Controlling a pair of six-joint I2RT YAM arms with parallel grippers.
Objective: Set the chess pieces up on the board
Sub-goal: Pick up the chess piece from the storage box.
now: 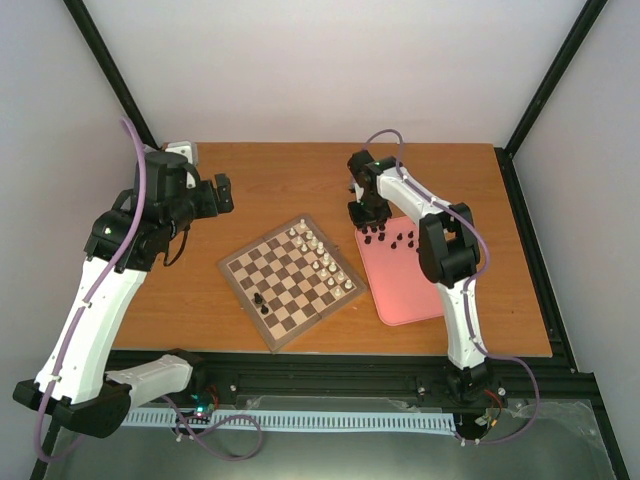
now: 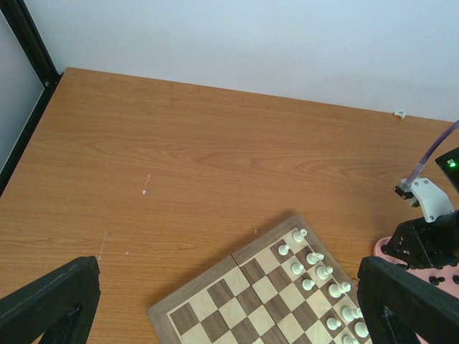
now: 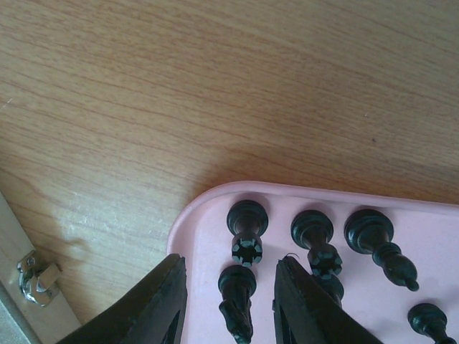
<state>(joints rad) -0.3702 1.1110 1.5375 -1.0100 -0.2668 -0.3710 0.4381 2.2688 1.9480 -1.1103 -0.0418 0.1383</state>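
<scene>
The wooden board (image 1: 291, 280) lies mid-table, with white pieces (image 1: 322, 258) along its right side and two black pieces (image 1: 262, 303) near the middle of its left edge. More black pieces (image 1: 378, 236) stand at the far end of the pink tray (image 1: 405, 285). My right gripper (image 1: 368, 226) is open, low over the tray's far left corner. In the right wrist view its fingers (image 3: 154, 304) straddle a black knight (image 3: 236, 301), with a black rook (image 3: 247, 228) just beyond. My left gripper (image 1: 222, 193) is open and empty, raised left of the board (image 2: 237, 294).
A black frame rail (image 1: 350, 378) runs along the table's near edge. Black posts (image 1: 110, 75) stand at the back corners. A small metal bracket (image 3: 36, 276) shows at the left of the right wrist view.
</scene>
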